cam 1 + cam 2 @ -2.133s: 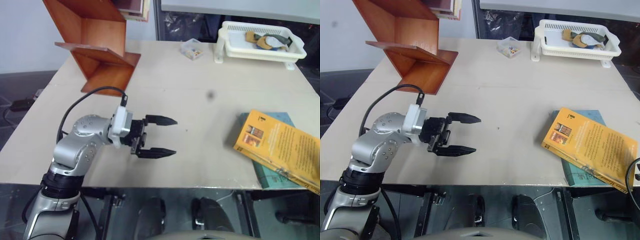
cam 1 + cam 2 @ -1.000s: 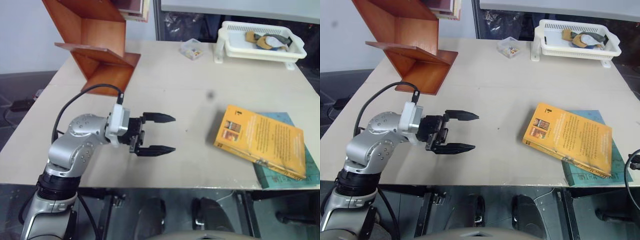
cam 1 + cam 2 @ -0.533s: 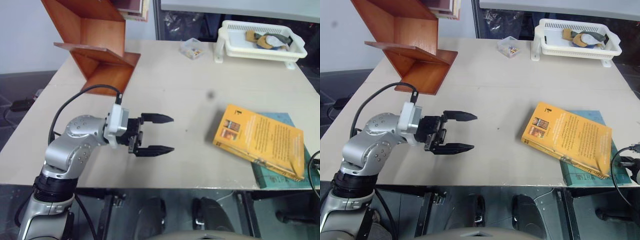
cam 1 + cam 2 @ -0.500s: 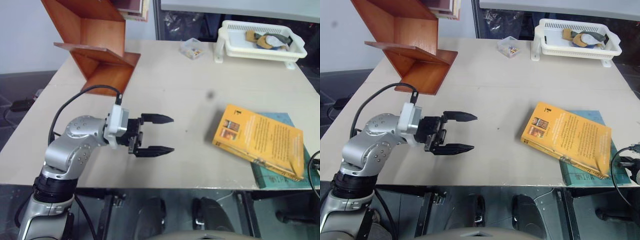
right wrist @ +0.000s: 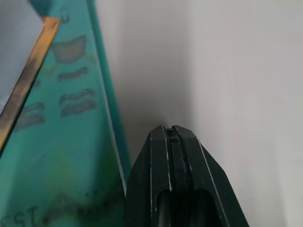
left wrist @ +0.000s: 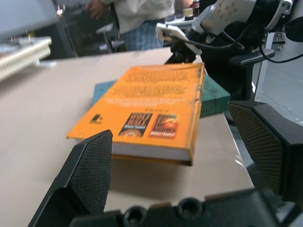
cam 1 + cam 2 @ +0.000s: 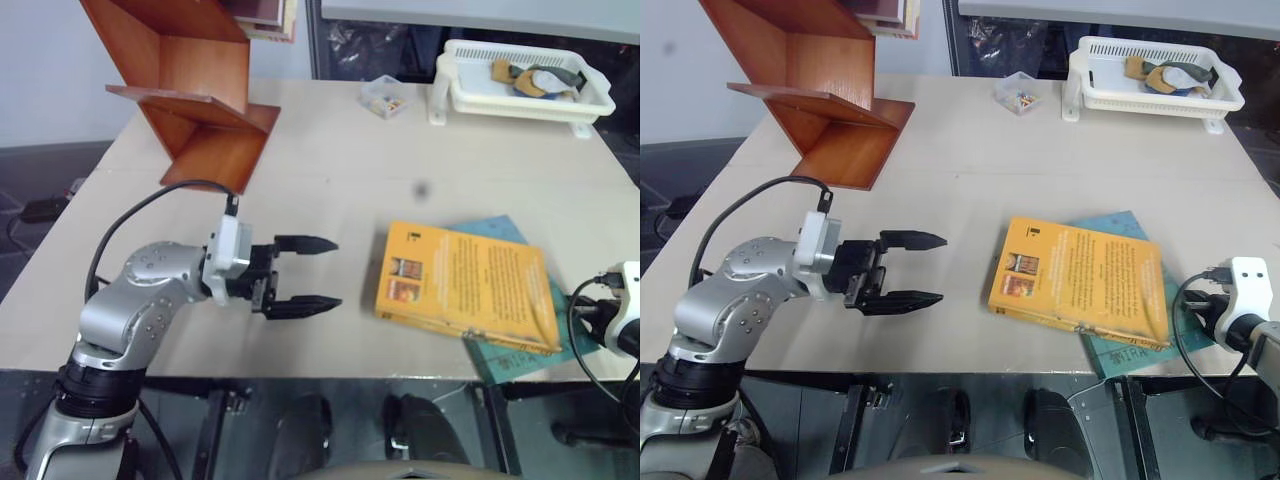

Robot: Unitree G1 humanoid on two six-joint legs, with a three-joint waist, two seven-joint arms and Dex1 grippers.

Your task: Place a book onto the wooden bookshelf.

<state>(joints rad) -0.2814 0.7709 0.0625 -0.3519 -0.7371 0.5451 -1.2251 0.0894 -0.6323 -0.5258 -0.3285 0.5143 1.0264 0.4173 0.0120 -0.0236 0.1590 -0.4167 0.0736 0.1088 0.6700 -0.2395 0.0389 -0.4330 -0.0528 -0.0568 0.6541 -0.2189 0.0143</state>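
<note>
Orange-yellow and thick, the book (image 7: pixel 462 284) now lies much nearer the middle of the counter (image 7: pixel 350 170) than it did a second ago: it has slid toward the robot's left, off most of the teal book (image 7: pixel 1127 340) that sits under its far edge, and one page-edge end has swung round toward the waiting left gripper (image 7: pixel 305 272). The teal book has been dragged along and turned with it. At the counter's right edge the right gripper (image 5: pixel 176 137) has its fingers pressed together with nothing between them, its tip low against the teal book's edge, so the shift reads as a shove from that closed tip and not a carry. The left gripper hovers well above the counter with its fingers spread wide and level, aimed at the book; in its wrist view the book's white page edges face straight into the gap, close but not yet between the fingers. The wooden bookshelf (image 7: pixel 190 90) stands well apart at the far left corner. My reading is that the book is being fed across for the left arm; gripping, lifting and shelving all remain.
</note>
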